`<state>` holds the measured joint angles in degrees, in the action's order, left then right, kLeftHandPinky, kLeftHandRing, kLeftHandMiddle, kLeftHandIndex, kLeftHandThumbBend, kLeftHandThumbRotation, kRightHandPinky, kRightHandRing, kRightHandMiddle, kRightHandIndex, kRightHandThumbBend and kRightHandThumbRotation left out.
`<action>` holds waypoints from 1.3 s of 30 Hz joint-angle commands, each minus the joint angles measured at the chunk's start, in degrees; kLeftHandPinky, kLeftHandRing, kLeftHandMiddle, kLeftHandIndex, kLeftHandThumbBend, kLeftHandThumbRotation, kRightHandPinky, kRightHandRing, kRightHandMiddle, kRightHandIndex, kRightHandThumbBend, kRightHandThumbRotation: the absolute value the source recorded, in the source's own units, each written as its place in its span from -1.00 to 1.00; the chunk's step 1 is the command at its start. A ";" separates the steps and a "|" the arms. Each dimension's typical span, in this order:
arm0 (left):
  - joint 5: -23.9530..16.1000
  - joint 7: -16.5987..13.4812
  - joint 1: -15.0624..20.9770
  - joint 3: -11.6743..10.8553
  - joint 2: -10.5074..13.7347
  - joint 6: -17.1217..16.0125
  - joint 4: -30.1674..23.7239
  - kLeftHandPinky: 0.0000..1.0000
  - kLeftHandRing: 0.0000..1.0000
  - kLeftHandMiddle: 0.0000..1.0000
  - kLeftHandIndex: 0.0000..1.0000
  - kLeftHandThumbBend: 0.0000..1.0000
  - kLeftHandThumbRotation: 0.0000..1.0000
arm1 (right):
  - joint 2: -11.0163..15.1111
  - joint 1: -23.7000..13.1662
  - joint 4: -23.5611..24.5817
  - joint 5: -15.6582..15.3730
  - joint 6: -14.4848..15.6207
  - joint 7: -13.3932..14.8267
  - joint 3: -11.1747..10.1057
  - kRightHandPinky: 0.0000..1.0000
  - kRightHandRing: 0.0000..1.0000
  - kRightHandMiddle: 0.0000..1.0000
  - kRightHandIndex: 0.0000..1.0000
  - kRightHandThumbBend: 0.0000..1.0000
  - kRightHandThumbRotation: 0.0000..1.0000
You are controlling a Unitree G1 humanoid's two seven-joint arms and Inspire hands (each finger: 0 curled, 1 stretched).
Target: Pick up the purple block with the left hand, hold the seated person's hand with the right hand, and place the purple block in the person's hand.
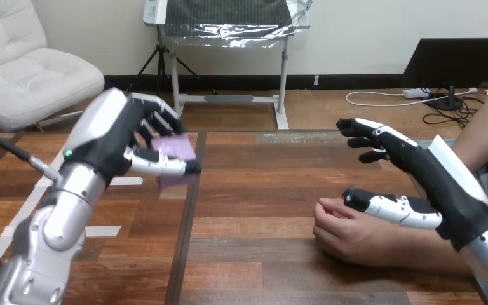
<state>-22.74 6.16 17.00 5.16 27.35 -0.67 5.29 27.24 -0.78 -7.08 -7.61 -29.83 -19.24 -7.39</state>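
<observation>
Nearest, rising from seven o'clock, the left robot hand (111, 143) pinches the purple block (175, 149) clear of the worktop (254, 190) at ten o'clock, so the pickup looks done. At four o'clock the right robot hand (432, 184) hangs spread over the person's hand (349, 235), not curled round it. Holding and handover are left.
</observation>
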 commanded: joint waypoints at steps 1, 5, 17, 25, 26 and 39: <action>1.38 0.24 1.06 -2.45 0.04 -0.01 -6.64 -0.50 -0.33 -0.12 -0.05 0.27 -1.00 | 3.78 -5.44 -2.52 -2.65 -1.52 1.00 -0.34 0.45 0.66 0.74 0.76 0.77 0.30; 2.13 0.48 0.45 -2.83 -0.25 -0.38 -8.06 -0.49 -0.32 -0.12 -0.06 0.26 -1.00 | 5.89 -6.58 -4.45 -4.79 -1.79 0.83 0.13 0.46 0.70 0.78 0.79 0.79 0.25; 4.04 0.88 -0.97 -3.84 -0.74 -0.80 -11.10 -0.46 -0.32 -0.15 -0.09 0.26 -1.00 | 11.48 -9.29 -8.62 -8.35 -0.95 -1.11 1.61 0.79 0.84 0.87 0.90 0.95 0.12; 4.40 1.10 -1.51 -4.09 -1.02 0.11 -12.69 -0.47 -0.33 -0.16 -0.09 0.25 -1.00 | 14.60 -10.95 -10.90 -8.52 0.34 -4.26 2.40 0.93 0.85 0.87 0.90 0.98 -0.03; 4.40 1.15 -1.57 -4.10 -1.05 0.30 -12.90 -0.46 -0.32 -0.16 -0.09 0.24 -1.00 | 14.96 -11.12 -11.26 -8.63 0.32 -4.48 2.50 0.93 0.85 0.86 0.90 0.98 -0.04; 4.86 2.14 -2.02 -4.66 -1.16 1.64 -14.15 -0.43 -0.29 -0.14 -0.08 0.23 -1.00 | 19.13 -12.23 -13.35 -11.08 2.29 -6.22 3.78 0.86 0.81 0.83 0.83 1.00 -0.18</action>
<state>-18.51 8.33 13.28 2.23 26.18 0.75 -6.18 43.55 -8.58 -20.33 -18.10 -28.21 -25.34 -4.12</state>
